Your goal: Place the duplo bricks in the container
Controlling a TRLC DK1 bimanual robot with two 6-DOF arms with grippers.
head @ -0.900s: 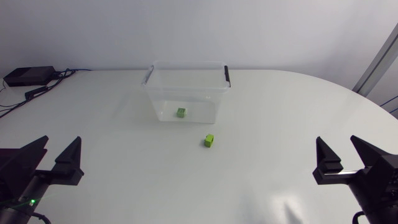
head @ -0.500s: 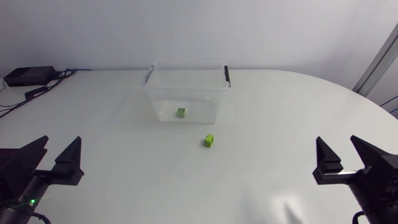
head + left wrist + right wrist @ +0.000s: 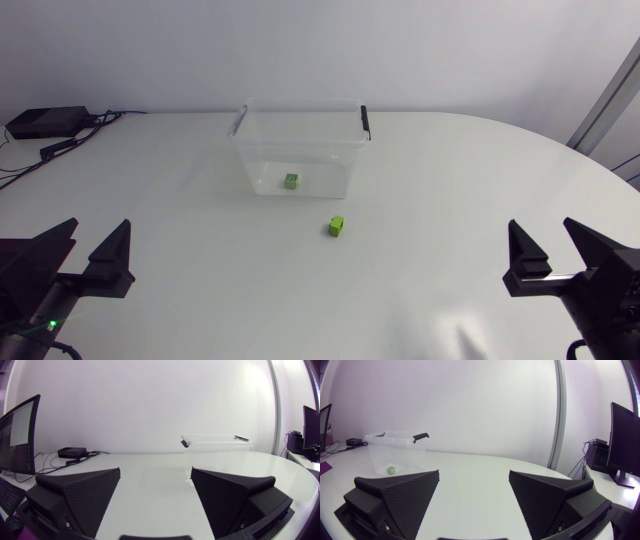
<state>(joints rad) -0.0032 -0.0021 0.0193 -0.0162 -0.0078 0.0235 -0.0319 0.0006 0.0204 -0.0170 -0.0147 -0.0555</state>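
Two green duplo bricks are in sight. One brick [image 3: 291, 181] already lies on the floor of the clear container [image 3: 300, 140], which stands in the upper middle of the head view. The other brick [image 3: 336, 226] sits loose on the white worktop [image 3: 450, 200], just below and to the right of the container's near wall and apart from it, close to the centre of the frame. There is one container, lidless, with a dark handle clip at each end of its rim.

The loose brick looks like hard, stiff plastic: very light, not fragile, but smooth-sided, so it could skid or twist out of a careless pinch. The best hold is probably across two opposite flat sides, low on the body and below the studs, with the wedge fingers square to those faces.

There are two grippers, both well away from the bricks. The left gripper [image 3: 97, 235] sits at the lower left of the head view and the right gripper [image 3: 543, 235] at the lower right. Each has its fingers spread wide with nothing between them. By my reckoning half the job is done, with one brick left to fetch
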